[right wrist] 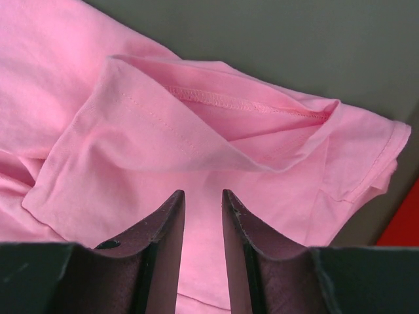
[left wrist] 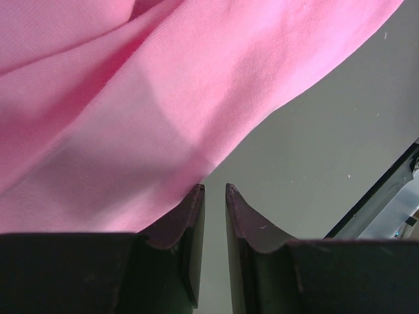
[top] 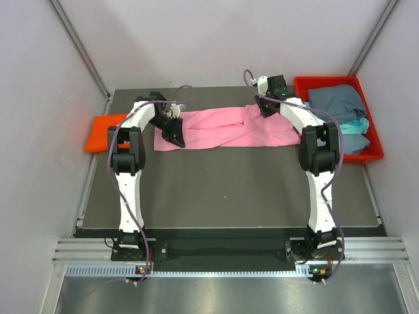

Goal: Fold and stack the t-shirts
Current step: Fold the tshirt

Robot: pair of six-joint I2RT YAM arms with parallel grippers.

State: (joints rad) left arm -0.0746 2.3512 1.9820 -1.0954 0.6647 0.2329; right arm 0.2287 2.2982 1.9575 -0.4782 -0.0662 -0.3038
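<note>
On my overhead feed the pink shirt (top: 222, 129) lies across the far middle of the table (top: 222, 190) as a long band running left to right, bunched and creased toward its right end. The orange shirt (top: 101, 131) sits at the far left edge of the table, apart from the pink one. At the far right the red tray (top: 327, 80) holds a grey-blue shirt (top: 337, 101), with a teal shirt (top: 353, 125) showing just in front of it.

My left gripper (top: 175, 136) is over the left end of the pink band. In its wrist view the left gripper (left wrist: 215, 188) has its fingers (left wrist: 190, 216) drawn nearly together, only a thin slit between them. Nothing is pinched there. The hem of the pink shirt (left wrist: 131, 98) runs just past the left fingertip, and bare table shows through the slit.

My right gripper (top: 265, 108) is at the far right part of the band. Its wrist view shows the right gripper (right wrist: 203, 193) with fingers (right wrist: 167, 222) also close together, a narrow gap between them and no cloth caught in it. Beyond them the pink shirt (right wrist: 163, 144) lies with a sleeve folded open and a stitched seam showing.
</note>
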